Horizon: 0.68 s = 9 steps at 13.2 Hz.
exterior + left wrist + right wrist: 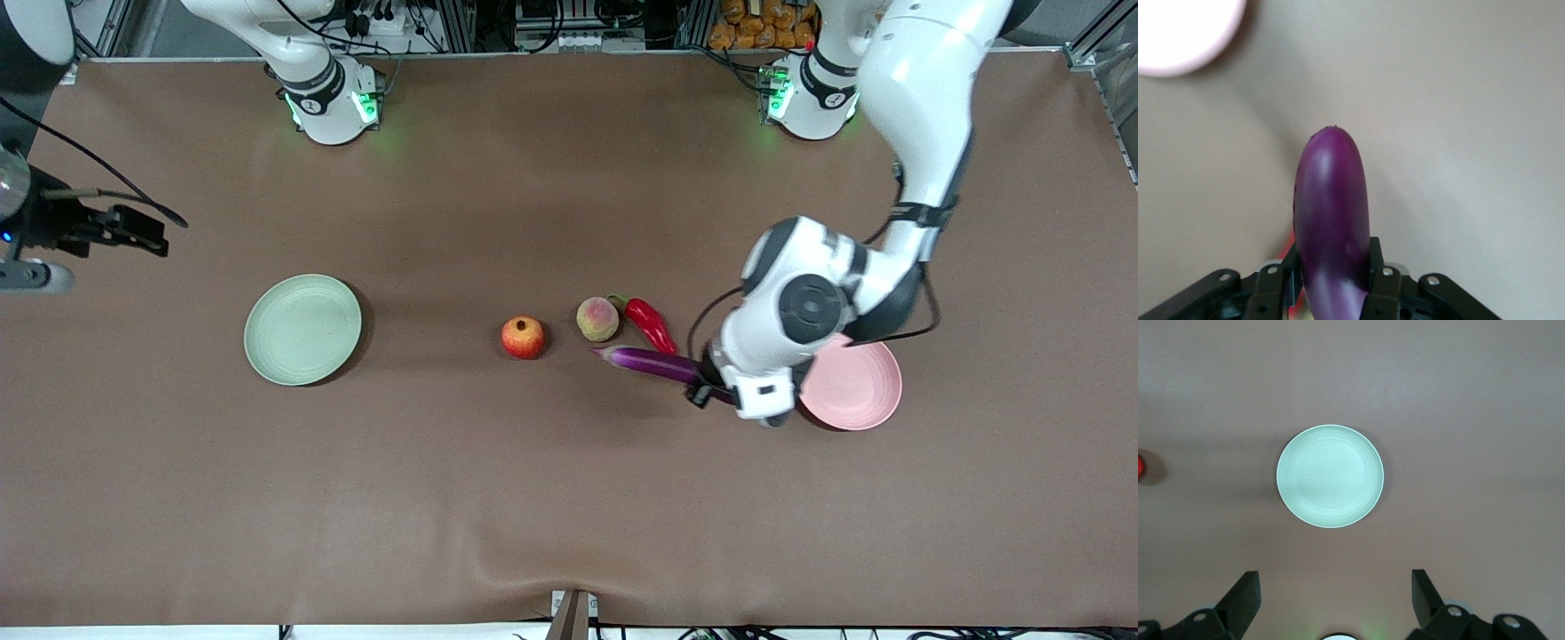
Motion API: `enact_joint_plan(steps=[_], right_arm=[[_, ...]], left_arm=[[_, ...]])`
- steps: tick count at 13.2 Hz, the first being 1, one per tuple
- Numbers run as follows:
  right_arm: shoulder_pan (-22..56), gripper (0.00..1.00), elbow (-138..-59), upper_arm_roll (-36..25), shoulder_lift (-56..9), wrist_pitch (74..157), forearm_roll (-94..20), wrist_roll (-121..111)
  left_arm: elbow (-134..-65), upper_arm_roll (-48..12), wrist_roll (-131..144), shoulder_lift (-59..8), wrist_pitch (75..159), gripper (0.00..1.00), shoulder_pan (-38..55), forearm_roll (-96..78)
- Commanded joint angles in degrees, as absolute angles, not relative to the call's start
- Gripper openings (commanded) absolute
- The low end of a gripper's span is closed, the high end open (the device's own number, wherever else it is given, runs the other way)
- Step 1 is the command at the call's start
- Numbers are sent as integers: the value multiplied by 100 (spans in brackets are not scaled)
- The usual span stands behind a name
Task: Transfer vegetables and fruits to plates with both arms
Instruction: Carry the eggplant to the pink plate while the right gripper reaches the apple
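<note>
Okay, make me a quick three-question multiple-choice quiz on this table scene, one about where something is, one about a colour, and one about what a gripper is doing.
1. Where does the peach lie?
A. on the green plate
B. on the table beside the chili pepper
C. on the pink plate

2. What colour is the plate the right wrist view shows?
A. pale green
B. blue
C. yellow

3. What is the left gripper doing?
A. hanging open over the pomegranate
B. gripping the eggplant
C. holding the peach

Answers: 1 B, the peach rests on bare table next to the pepper. 2 A, the green plate fills that view. 3 B, its fingers close on the eggplant's sides.
</note>
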State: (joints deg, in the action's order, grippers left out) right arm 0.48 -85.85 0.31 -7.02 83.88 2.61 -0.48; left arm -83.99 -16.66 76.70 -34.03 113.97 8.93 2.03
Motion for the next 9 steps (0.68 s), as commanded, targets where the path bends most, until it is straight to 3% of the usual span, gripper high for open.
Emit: enact_joint_plan(steps=[1, 6, 9], right_arm=[[184, 100, -8384, 141, -1010, 8681, 404, 174], [868, 100, -8429, 149, -1580, 9342, 115, 2428], [1273, 100, -8437, 149, -2020, 9754, -796, 3941]], left_arm=[[-8648, -1714, 6684, -3199, 10812, 0, 546, 202], [-9174, -1705, 4715, -3173, 10793, 0, -490, 299], [-9483, -1705, 3590, -3068, 10837, 0, -1140, 464]])
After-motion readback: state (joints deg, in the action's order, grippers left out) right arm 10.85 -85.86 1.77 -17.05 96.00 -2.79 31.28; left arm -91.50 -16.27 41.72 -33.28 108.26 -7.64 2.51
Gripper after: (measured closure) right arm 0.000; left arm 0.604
